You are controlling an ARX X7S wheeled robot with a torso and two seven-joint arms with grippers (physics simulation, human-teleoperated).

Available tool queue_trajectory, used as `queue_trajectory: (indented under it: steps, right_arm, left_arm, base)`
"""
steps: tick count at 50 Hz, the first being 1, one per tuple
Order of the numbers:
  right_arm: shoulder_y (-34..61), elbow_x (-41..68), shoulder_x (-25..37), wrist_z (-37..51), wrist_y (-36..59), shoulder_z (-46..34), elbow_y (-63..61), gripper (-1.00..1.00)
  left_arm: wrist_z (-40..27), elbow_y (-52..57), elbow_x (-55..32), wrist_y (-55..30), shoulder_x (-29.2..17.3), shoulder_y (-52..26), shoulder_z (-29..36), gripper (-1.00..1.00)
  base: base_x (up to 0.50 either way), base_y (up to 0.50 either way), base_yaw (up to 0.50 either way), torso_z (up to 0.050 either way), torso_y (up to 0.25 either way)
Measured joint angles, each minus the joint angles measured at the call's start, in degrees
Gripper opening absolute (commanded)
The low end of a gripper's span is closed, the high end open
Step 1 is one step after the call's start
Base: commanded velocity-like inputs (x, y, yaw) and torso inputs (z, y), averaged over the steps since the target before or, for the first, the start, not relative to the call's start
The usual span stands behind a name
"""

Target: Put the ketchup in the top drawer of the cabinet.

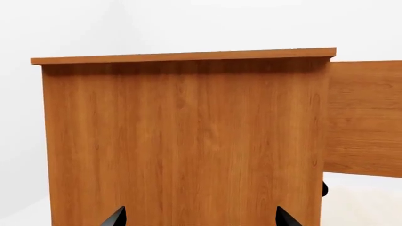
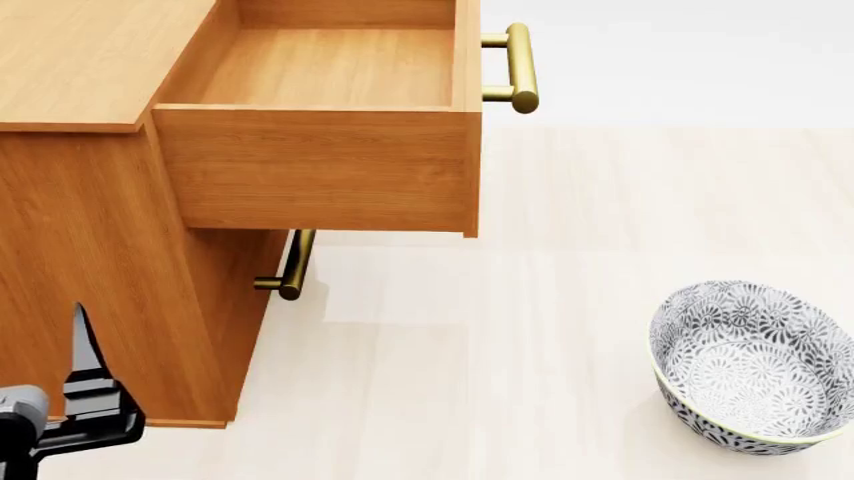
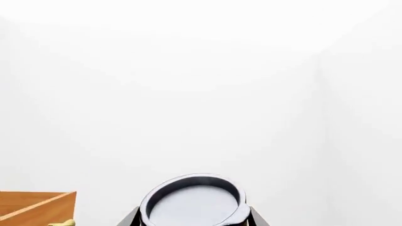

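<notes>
Right gripper (image 3: 195, 221): only the finger tips show at the edge of the right wrist view, one on each side of the ketchup (image 3: 191, 200). We see the can's silver lid end-on, sitting between the fingers, so we read it as clamped on the can. The right gripper and can don't show in the head view. A corner of the top drawer (image 3: 37, 207) with a bit of brass handle sits off to one side of the can, apart from it; blank white beyond.

Left gripper (image 1: 199, 217): two black finger tips spread wide with nothing between them, facing the cabinet (image 1: 182, 141) side panel. In the head view the left gripper (image 2: 87, 385) sits low, by the cabinet's near side.

Top drawer (image 2: 320, 130) is pulled well out, its inside bare wood, brass bar handle on its front. The lower drawer's handle (image 2: 291, 265) shows beneath it, that drawer closed. A grey-white patterned bowl (image 2: 754, 365) sits on the table (image 2: 507, 330), well apart from the cabinet.
</notes>
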Motion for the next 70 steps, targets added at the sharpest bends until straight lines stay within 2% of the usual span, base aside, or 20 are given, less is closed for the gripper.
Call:
queue_trajectory:
  steps: [12, 40, 54, 70]
  right_arm:
    - [6.85, 1.96, 3.73, 3.46, 3.65, -3.87, -0.31, -1.0]
    - [30.67, 5.47, 8.96, 9.5, 10.59, -18.2, 2.69, -1.0]
    - [42.2, 5.29, 8.4, 10.26, 12.65, -25.19, 5.26, -1.0]
    - [53.65, 3.35, 4.49, 9.68, 13.89, -33.23, 10.02, -1.0]
  left_arm:
    - [-0.18, -0.13, -0.15, 0.08, -0.1, 0.0, 0.15, 1.0]
    - [-0.47, -0.8, -0.44, 0.23, -0.29, -0.45, 0.53, 1.0]
    - [-0.56, -1.61, -0.51, 0.69, -0.28, -0.68, 0.72, 1.0]
    - [-0.73, -1.95, -0.68, 1.1, -0.43, -0.61, 0.82, 1.0]
  base:
    - [0.0, 0.0, 0.0, 0.0, 0.0]
    - [0.0, 0.0, 0.0, 0.0, 0.0]
    - [0.0, 0.0, 0.0, 0.0, 0.0]
    - [0.0, 0.0, 0.0, 0.0, 0.0]
